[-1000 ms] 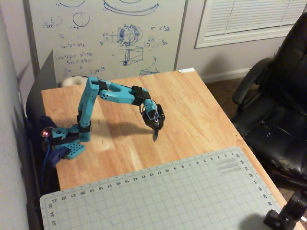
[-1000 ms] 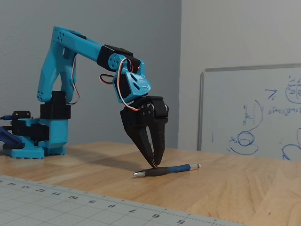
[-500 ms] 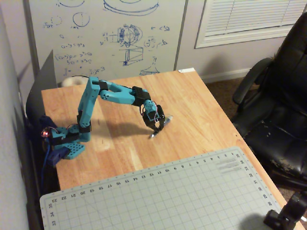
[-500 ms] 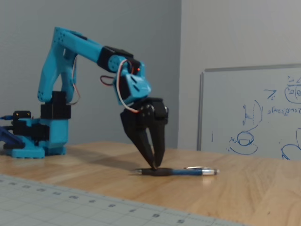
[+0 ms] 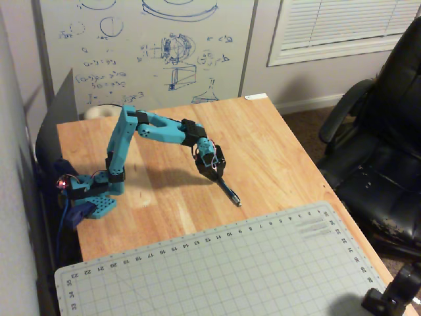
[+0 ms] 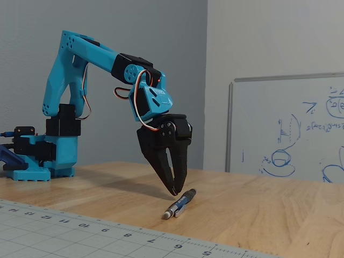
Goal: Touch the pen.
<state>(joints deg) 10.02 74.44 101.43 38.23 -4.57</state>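
The pen is slim and dark blue-black with a small silvery end, lying flat on the wooden surface just short of the gridded cutting mat. The black end effector points down, its tips meeting just above the pen's dark end, clenched on nothing. From the high fixed view the pen is thin and blurred, its far end hidden beneath the end effector.

Blue arm rising at left of frame, elbow bent, forearm sloping down toward centre. Black gripper pointing downward at mid-frame, fingers converging to a point, tips together.
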